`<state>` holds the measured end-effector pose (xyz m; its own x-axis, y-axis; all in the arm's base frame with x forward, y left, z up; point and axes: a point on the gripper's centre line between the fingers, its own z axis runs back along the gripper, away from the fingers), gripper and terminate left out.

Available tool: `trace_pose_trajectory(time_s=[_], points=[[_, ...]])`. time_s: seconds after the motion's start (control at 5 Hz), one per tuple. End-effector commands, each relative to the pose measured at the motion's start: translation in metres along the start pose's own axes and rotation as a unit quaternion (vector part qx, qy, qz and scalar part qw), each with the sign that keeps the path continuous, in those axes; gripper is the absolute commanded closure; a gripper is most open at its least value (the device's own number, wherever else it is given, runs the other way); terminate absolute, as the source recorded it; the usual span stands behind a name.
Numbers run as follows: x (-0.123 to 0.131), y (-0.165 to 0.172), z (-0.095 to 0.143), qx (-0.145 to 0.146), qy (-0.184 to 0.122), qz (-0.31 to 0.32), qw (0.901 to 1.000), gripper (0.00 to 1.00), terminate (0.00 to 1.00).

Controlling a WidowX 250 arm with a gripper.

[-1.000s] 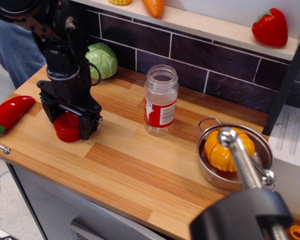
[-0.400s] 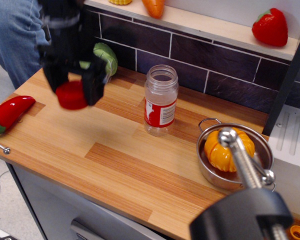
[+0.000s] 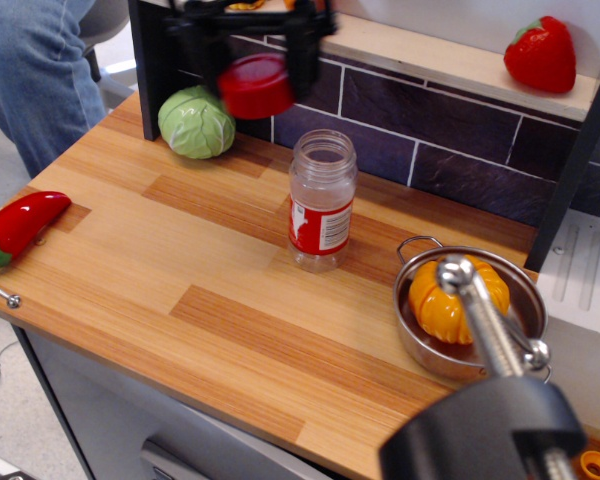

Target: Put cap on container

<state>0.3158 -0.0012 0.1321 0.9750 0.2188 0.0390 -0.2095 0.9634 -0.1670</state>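
The gripper [image 3: 257, 70] pinches one round red cap [image 3: 255, 86] between its black fingers, up in the air, just left of and above the open mouth of one clear plastic jar [image 3: 321, 200]. The jar stands upright on the wooden counter [image 3: 230, 300]. One shiny steel pot [image 3: 467, 312] holds one orange pumpkin [image 3: 458, 298]. One green cabbage [image 3: 197, 122], one red chili [image 3: 22, 222].

container [image 3: 322, 200] label red/white, print too small, no legible txt

The jar [image 3: 322, 200] stands mid-counter [image 3: 230, 320]. The cabbage [image 3: 196, 122] lies far left, the pepper [image 3: 20, 225] near left, the pot [image 3: 467, 315] right.
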Motion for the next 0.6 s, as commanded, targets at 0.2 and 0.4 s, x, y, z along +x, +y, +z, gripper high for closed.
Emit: trace_pose_trajectory(time_s=[0.2,0.4], points=[[0.015,-0.022,-0.016,0.007,-0.038,0.009,0.9992,1.0,0.0],[0.012,-0.026,-0.019,0.014,-0.036,0.008,0.9992,1.0,0.0]])
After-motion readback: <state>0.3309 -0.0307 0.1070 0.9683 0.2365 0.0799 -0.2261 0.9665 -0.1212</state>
